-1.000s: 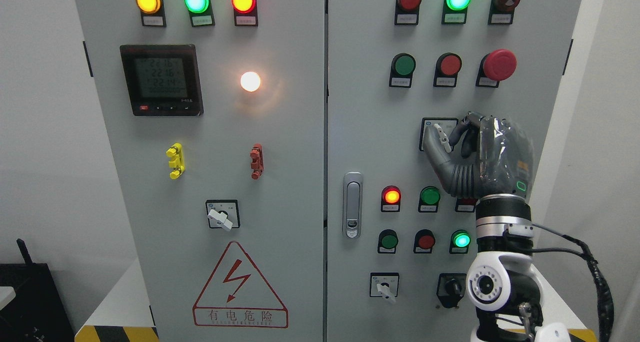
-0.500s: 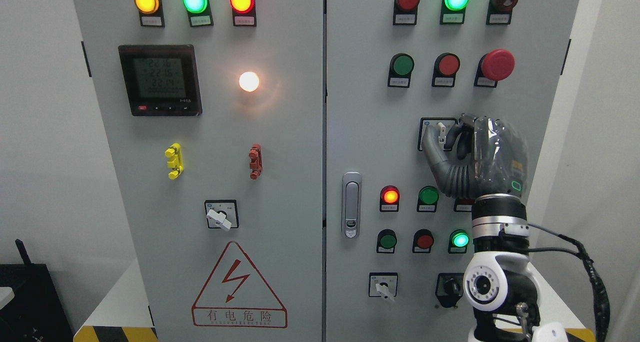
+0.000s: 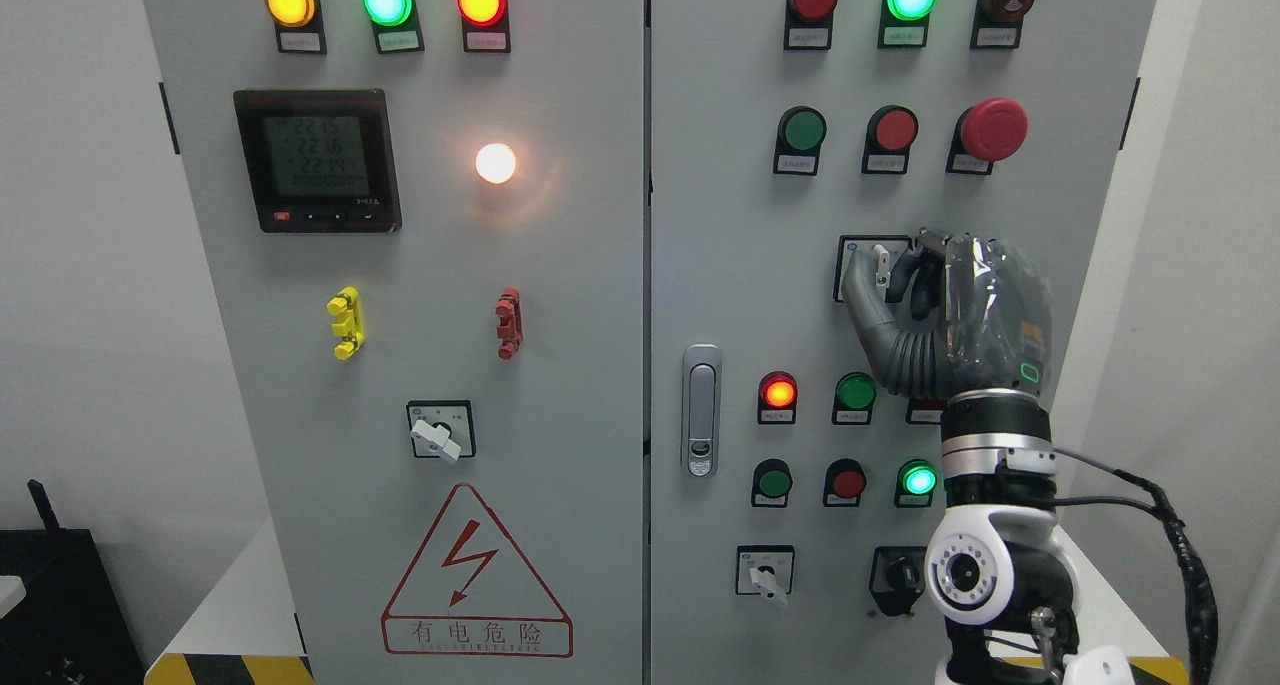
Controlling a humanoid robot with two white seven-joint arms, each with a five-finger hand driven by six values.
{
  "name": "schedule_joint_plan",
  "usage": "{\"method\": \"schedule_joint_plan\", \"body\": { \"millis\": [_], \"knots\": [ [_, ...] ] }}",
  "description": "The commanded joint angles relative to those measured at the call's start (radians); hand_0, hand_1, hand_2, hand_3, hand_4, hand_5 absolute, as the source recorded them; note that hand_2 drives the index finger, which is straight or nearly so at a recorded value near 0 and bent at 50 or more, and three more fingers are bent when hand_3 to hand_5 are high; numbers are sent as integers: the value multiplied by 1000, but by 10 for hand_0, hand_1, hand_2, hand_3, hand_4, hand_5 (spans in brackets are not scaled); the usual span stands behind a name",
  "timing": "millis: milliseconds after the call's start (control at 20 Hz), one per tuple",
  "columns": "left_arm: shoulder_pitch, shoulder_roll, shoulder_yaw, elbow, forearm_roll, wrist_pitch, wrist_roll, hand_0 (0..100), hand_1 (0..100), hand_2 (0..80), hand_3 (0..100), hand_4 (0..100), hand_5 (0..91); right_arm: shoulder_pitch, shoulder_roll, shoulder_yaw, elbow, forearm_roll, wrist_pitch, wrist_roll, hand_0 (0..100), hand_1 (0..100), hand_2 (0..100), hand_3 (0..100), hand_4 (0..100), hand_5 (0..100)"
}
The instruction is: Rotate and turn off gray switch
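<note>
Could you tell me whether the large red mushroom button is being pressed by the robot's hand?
No, the right hand grips the gray switch below the red mushroom button.

I see the cabinet filling the frame, its left door [image 3: 400,365] and right door [image 3: 740,265] meeting at a seam down the middle. On the left door, three indicator lamps [image 3: 385,1] sit in a row at the top, the meter [image 3: 317,159] below them at upper left, a lit lamp [image 3: 496,163] to its right. A rotary switch [image 3: 439,431] sits lower, above the warning triangle [image 3: 473,573]. The door handle [image 3: 703,410] is just right of the seam. My right hand [image 3: 945,315] comes up from the lower right, touching the gray switch [image 3: 878,265] at centre right, below the mushroom button [image 3: 993,130].
</note>
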Motion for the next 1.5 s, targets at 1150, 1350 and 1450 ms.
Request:
{"method": "schedule_joint_plan", "body": {
  "millis": [1150, 1350, 1450],
  "knots": [
    [1, 0, 32, 23, -8, 1, 1, 120, 389, 0, 0, 0, 0, 188, -14, -88, -285, -9, -254, -123, 506, 391, 674, 961, 849, 960],
    [0, 0, 32, 23, -8, -1, -1, 120, 389, 0, 0, 0, 0, 245, -14, -116, -323, -9, -362, -158, 488, 413, 569, 813, 692, 674],
    [1, 0, 32, 23, -8, 1, -1, 120, 389, 0, 0, 0, 0, 245, -14, -116, -328, -9, -374, -163, 479, 423, 523, 697, 538, 447]
  ]
}}
